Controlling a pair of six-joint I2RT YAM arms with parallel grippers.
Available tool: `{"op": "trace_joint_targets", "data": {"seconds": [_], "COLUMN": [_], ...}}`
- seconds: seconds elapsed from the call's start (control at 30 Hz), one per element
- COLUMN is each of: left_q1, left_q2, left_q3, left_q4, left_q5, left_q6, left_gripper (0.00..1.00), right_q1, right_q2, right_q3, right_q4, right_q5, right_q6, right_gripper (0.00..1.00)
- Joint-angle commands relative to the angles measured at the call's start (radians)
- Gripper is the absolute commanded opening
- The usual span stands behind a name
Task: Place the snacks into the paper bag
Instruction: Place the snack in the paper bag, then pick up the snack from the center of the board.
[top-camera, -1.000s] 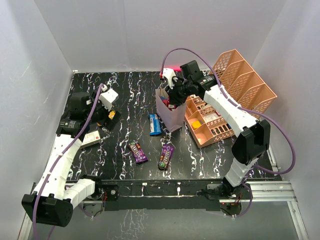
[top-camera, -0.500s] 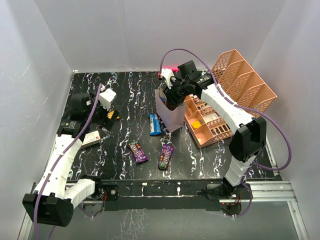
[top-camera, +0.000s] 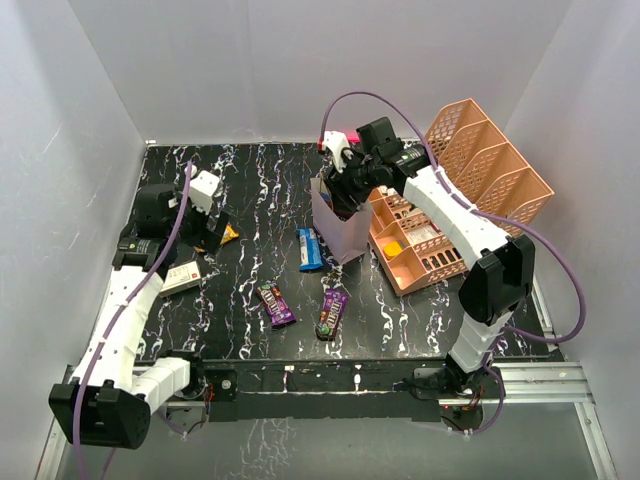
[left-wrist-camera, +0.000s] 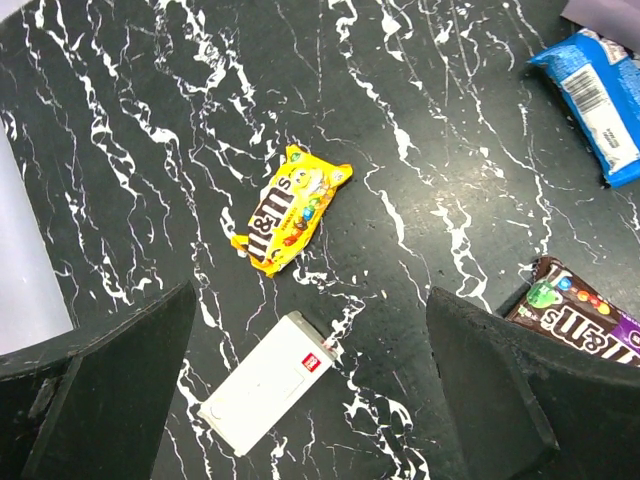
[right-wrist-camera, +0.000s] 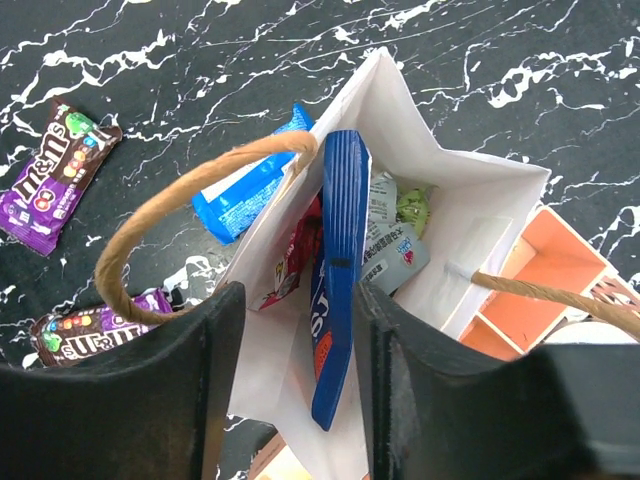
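Both spread — right pincer (right-wrist-camera: 300, 300) over paper bag (right-wrist-camera: 470, 200), blue packet (right-wrist-camera: 340, 260) between its fingers; left pincer (left-wrist-camera: 310, 300) above yellow M&M's packet (left-wrist-camera: 290, 208).

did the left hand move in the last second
Yes. In the top view the left hand has drawn back toward the far left corner of the table, away from the yellow packet, which is less covered now.

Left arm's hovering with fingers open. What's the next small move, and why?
Probably ease the left gripper forward and down toward the yellow M&M's packet. Its fingers are open, but the white box, not the packet, lies between them in the wrist view; the packet lies just ahead, flat and unobstructed.
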Motion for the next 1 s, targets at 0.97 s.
{"op": "trace_joint_targets", "data": {"seconds": [0.97], "left_q1": [0.182], "left_q2": [0.597], "left_q3": [0.088], "left_q4": [0.104], "left_q5": [0.184], "left_q6": [0.273], "left_gripper": [0.98], "right_q1": [-0.076], "right_q2": [-0.441], "right_q3": [-0.226], "right_q4": [0.122], "right_q5": [-0.012], "right_q6": [0.05], "right_gripper": [0.91]}}
